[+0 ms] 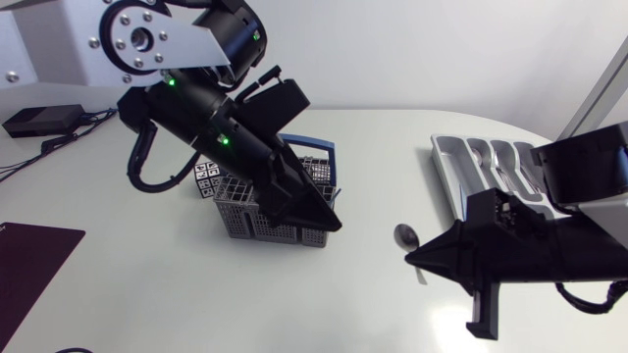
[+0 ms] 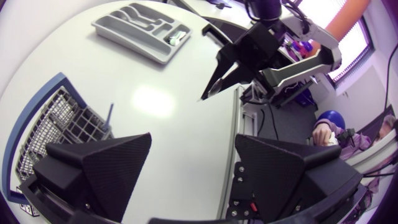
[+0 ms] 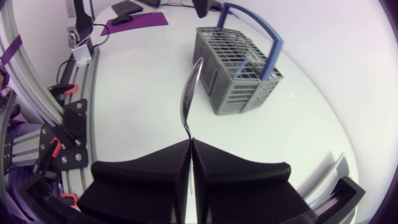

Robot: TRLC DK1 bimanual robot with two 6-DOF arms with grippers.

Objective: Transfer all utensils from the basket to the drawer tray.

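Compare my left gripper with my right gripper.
The left gripper is open and empty; the right gripper is shut on a spoon. The left gripper hangs at the basket; the right gripper sits between basket and tray. Both are matte black.

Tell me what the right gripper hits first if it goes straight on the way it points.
Likely the white table top, touched first by the metal spoon that the right gripper holds; depth is unclear.

Grey blue-handled basket, spoon in right gripper, grey tray
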